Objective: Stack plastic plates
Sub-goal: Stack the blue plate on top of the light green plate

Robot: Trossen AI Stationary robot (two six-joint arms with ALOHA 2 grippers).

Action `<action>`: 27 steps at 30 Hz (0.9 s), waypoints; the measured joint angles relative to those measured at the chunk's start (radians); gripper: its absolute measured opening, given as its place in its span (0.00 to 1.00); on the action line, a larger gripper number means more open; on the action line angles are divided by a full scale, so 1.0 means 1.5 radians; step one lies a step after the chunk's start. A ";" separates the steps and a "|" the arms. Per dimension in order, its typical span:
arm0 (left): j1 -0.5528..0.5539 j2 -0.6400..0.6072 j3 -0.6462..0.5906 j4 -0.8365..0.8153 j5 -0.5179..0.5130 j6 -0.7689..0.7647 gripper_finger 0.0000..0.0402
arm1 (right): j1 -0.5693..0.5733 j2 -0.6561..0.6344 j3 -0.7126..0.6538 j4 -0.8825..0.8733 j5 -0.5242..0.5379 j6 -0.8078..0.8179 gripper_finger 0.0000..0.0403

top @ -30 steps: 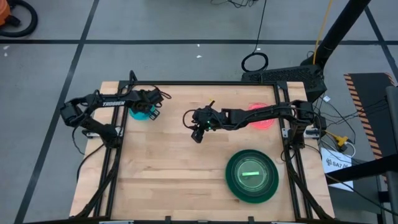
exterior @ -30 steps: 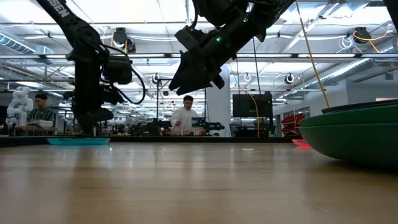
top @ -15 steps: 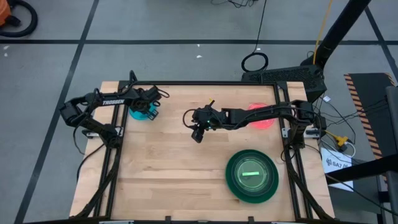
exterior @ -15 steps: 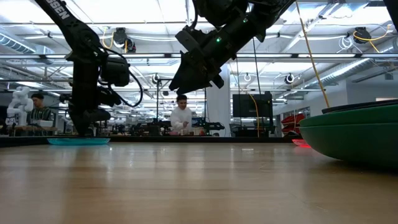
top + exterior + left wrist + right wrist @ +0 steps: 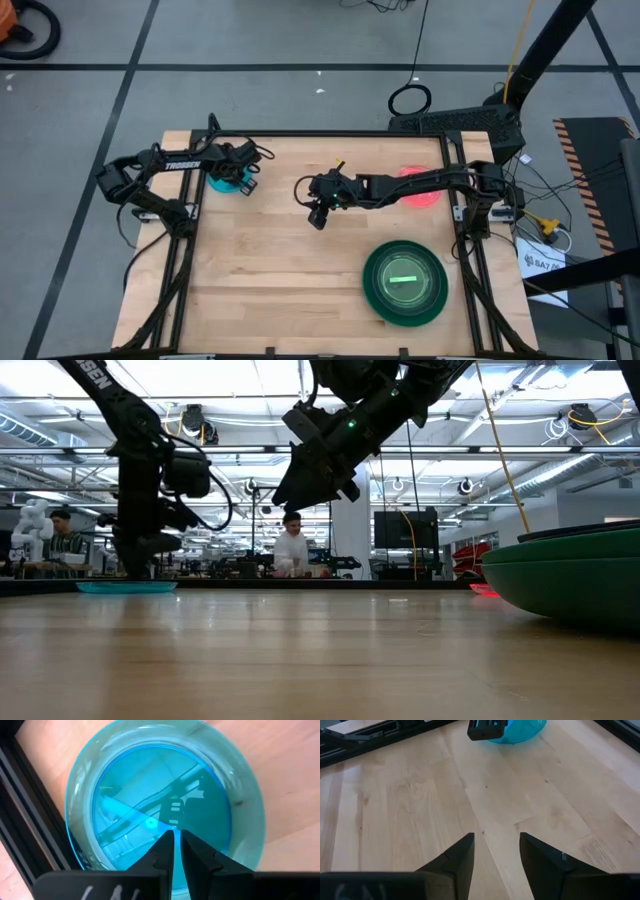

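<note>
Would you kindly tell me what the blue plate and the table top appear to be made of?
The blue plate looks like glossy translucent plastic: the surface beneath shows through it and ceiling lights reflect in it. The table top appears to be pale wood, with visible grain and plank seams.

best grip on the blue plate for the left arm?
Likely the rim. The blue plate lies flat on the table beside the dark frame rail, shallow with a raised lip, so nothing else offers a hold. The left gripper hangs above it with fingers nearly together. Open them, come down from above, and pinch the lip on the side away from the rail.
</note>
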 joint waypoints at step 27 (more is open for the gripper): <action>-0.059 0.000 0.000 0.014 0.032 -0.020 0.10 | 0.034 0.000 0.000 -0.012 0.000 -0.003 0.37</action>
